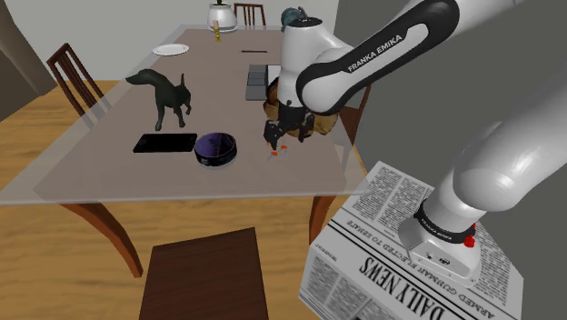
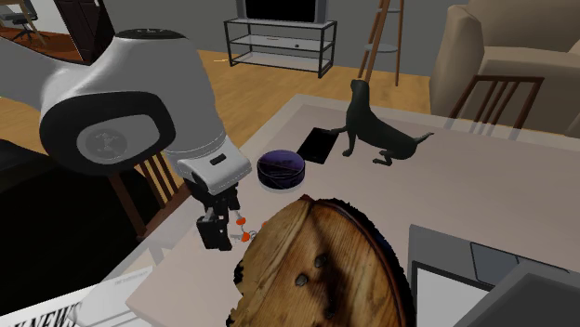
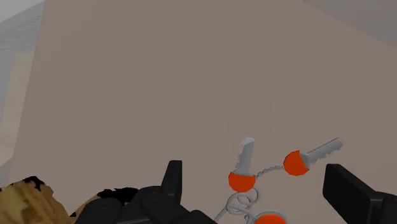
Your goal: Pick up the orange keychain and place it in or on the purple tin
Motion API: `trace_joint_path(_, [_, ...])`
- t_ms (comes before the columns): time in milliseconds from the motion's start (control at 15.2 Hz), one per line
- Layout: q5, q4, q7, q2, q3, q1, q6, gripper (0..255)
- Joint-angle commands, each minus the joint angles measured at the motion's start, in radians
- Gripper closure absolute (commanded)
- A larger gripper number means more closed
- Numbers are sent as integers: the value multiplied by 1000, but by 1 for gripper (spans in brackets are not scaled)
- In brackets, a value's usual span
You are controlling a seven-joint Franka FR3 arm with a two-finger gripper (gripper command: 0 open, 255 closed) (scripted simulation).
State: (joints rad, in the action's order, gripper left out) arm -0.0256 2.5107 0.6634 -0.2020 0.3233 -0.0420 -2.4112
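I see the tool (image 3: 254,173) spread around the orange keychain (image 3: 242,181): silver keys, orange heads, near the purple tin (image 1: 216,148).

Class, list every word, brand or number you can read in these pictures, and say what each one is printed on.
"FRANKA EMIKA": along a link of the white arm.
"DAILY NEWS": upside down, on the newspaper print that covers the stand.
The smaller headline and text columns on the stand are too small to read. No numbers are legible.
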Motion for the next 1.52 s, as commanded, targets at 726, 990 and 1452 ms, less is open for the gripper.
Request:
trace_joint_path(726, [24, 16, 18, 56, 6, -8, -70, 255])
trace_joint_path(990, [25, 16, 17, 57, 5, -9, -71, 255])
trace_joint_path(1452, [15, 6, 10, 35, 2, -5, -40, 255])
